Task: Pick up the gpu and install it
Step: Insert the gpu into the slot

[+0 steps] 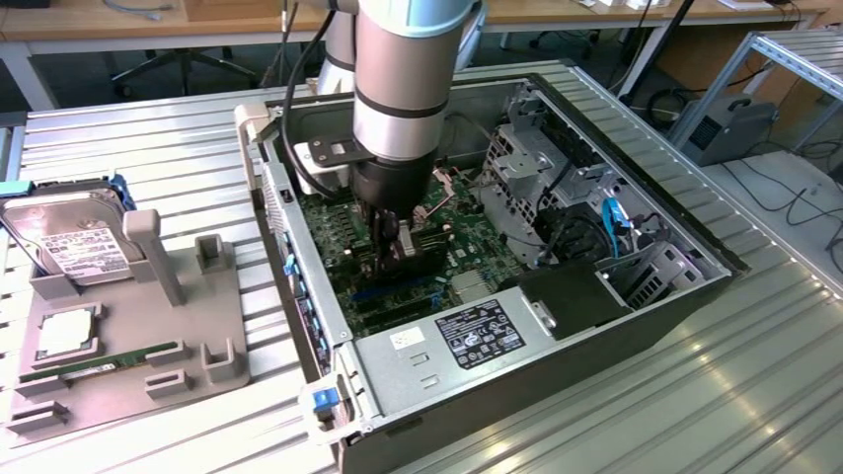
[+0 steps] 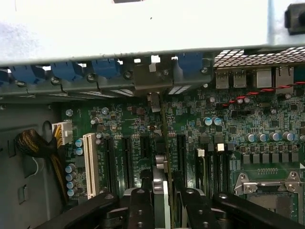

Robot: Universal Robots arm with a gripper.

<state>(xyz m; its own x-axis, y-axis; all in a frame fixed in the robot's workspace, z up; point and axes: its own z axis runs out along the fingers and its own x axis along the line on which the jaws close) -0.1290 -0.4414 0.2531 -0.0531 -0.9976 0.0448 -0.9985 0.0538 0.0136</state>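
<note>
On the exterior view's left, a hard drive (image 1: 73,242) is seen on a grey holder (image 1: 132,346) on the surface (image 1: 158,158). Further right, inside the open computer case (image 1: 633,296), the pincer (image 1: 395,259) is clenched on the gpu (image 2: 166,157). The card is held upright on edge between the fingers (image 2: 140,205), over the motherboard (image 2: 228,143) slots.

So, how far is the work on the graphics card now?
Done: the graphics card is off the grey stand, where the hard drive and the memory stick remain. In hand: the claw grips the card on edge inside the computer case, over the black slots on the board. Left: whether it is pressed fully into a slot cannot be seen.
</note>
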